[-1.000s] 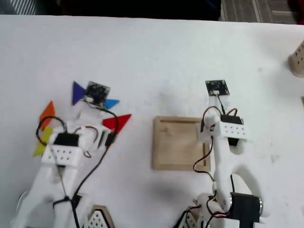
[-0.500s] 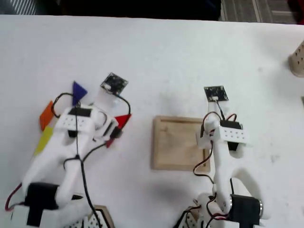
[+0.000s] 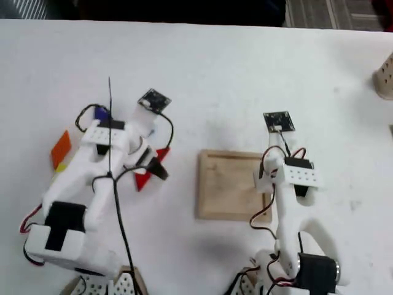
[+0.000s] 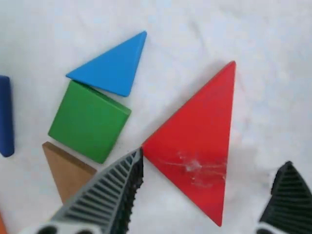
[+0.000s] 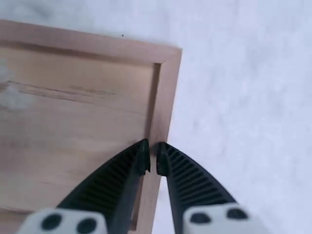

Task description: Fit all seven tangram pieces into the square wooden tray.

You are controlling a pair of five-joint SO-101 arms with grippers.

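We log the left pincer (image 4: 213,163) spread astride the red triangle (image 4: 200,131), left of the centre-frame tray (image 3: 202,184), right pincer (image 5: 152,155) pressed together over its rim; we judge squaring on both edges before pinching best.

my L gripper (image 4: 213,163) sits over the big triangle (image 4: 200,141), square piece (image 4: 89,121) & small triangle (image 4: 112,68) beside it, all left of the tray (image 3: 206,184), R gripper (image 5: 152,153) over its right rim
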